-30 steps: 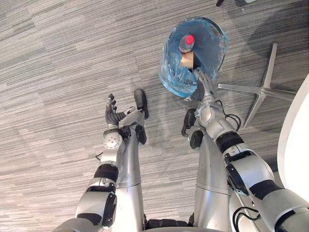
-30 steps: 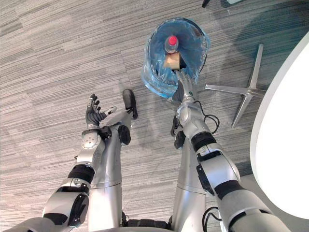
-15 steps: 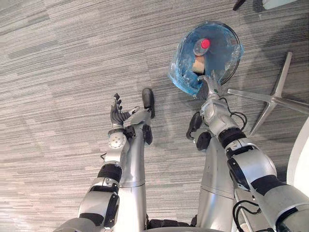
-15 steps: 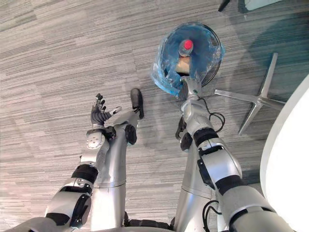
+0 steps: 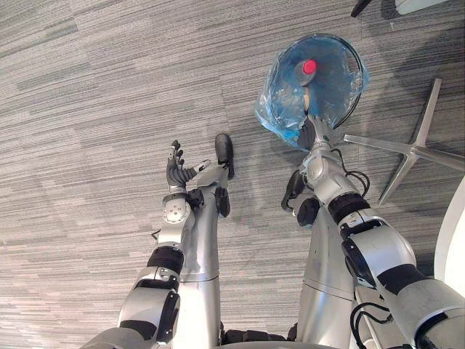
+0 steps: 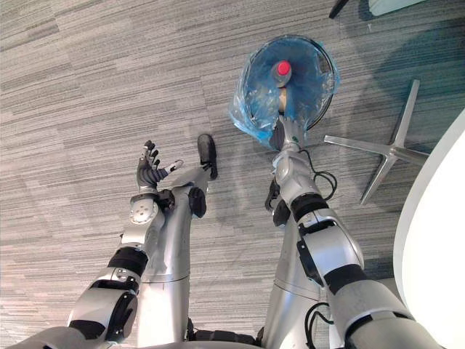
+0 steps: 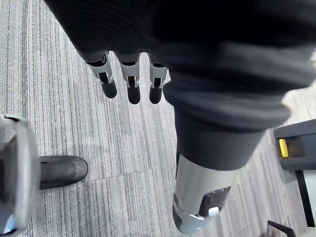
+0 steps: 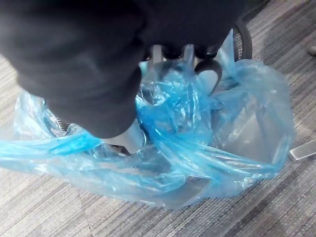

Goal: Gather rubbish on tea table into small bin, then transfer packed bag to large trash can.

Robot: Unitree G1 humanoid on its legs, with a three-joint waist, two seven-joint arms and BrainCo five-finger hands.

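A small black mesh bin (image 5: pixel 359 65) stands on the carpet, lined with a blue plastic bag (image 5: pixel 280 102). Inside the bag are a bottle with a red cap (image 5: pixel 309 67) and a tan scrap beside it. My right hand (image 5: pixel 314 133) reaches to the bin's near rim, and its fingers (image 8: pixel 207 69) are curled into bunched blue plastic (image 8: pixel 168 123). The bag's near edge is gathered up around that hand. Away to the left, my left hand (image 5: pixel 174 169) hangs over bare carpet, its fingers (image 7: pixel 131 84) straight and holding nothing.
A silver star-shaped chair base (image 5: pixel 407 149) lies on the carpet just right of the bin. A white table edge (image 6: pixel 429 247) curves along the right side. A dark box with a yellow tab (image 7: pixel 291 145) sits on the floor.
My right hand's fingers have curled shut into the bag's near rim, and the plastic is bunched higher around them. The camera shifted a little early on. My left hand has not moved.
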